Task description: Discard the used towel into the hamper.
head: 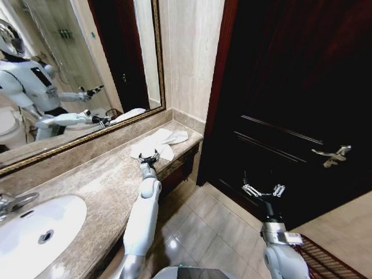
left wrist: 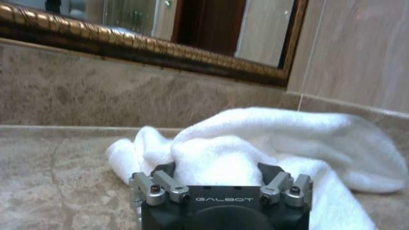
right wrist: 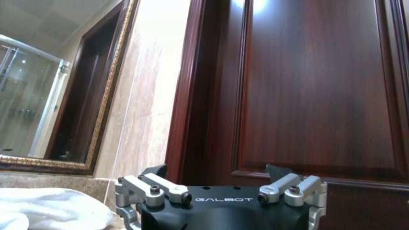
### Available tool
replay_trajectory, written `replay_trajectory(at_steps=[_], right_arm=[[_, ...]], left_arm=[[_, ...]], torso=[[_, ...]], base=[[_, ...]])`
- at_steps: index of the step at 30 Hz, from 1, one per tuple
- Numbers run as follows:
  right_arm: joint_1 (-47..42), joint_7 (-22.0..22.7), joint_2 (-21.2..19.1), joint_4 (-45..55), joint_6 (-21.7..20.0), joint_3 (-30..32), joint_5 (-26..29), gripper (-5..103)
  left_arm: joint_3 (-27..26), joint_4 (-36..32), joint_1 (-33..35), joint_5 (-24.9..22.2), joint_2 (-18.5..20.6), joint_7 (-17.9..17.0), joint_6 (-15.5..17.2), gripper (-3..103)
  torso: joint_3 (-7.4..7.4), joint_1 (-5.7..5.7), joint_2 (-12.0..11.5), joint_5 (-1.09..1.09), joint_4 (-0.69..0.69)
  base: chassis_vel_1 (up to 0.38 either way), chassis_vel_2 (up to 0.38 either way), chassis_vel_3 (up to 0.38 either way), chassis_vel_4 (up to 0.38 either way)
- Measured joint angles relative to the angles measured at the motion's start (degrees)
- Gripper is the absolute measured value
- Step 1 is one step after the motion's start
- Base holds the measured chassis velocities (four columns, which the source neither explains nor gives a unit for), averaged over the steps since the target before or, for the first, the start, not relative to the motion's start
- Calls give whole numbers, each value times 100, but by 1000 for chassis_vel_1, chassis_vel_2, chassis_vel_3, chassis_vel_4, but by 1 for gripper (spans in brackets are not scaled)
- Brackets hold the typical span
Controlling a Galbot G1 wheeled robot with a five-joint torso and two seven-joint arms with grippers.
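1. The white towel [head: 158,143] lies crumpled at the far end of the marble countertop [head: 93,180], by the wall, its length running along the counter.
2. The left gripper [head: 149,158] sits at the towel's near edge – jaws spread, terry cloth bulging between them, not yet pinched.
3. The right gripper [head: 263,190] hangs open and empty before the dark door [head: 290,87], well apart – the left arm is nearer.
4. The hamper [head: 319,261] shows as a woven rim beside the right arm.

A white towel [head: 158,143] lies crumpled on the marble counter [head: 99,180] near its far end, below the mirror [head: 75,64]. The left pincer [head: 149,158] sits at the towel's near edge, fingers spread. The right pincer [head: 263,190] hangs open over the tiled floor [head: 215,232], before the dark door [head: 296,99].
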Motion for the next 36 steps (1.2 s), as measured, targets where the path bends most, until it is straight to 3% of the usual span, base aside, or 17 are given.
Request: replay_trajectory(at_steps=[7,10,15,23,28,31,33,36], right_arm=[[18,2,36,-20,11,2,-1,100],[56,5,74,-83,39,-19,5,100],[56,4,129,-104,56,-74,-1,100],[65,-1,177,-104,66,-104,-14,100],[8,-12,236,-104,141,-121,-53,100],[-11,-11,254,-103,165,-126,-57,100],[-2,-4,242,-103,168,-125,-51,100],[43,21,228,-94,169,-124,-20,100]], left_arm=[[23,219,-139,-61,0,10,-18,69],[44,129,-48,-89,0,52,-59,57],[72,78,58,-66,0,84,-121,49],[105,-15,145,-93,0,126,-148,23],[90,-67,182,-126,0,196,-218,16],[54,-197,279,-122,0,266,-338,7],[49,-275,337,-122,0,301,-391,7],[59,-538,613,-190,0,674,-819,7]], torso=[[0,0,1,-1,0],[0,0,1,0,0],[0,0,1,0,0],[0,0,1,0,0],[0,0,1,0,0],[0,0,1,-1,0],[0,0,1,0,0],[0,0,1,0,0]], base=[[0,0,0,0],[0,0,0,0],[0,0,0,0],[0,0,0,0],[0,0,0,0],[0,0,0,0],[0,0,0,0],[0,0,0,0]])
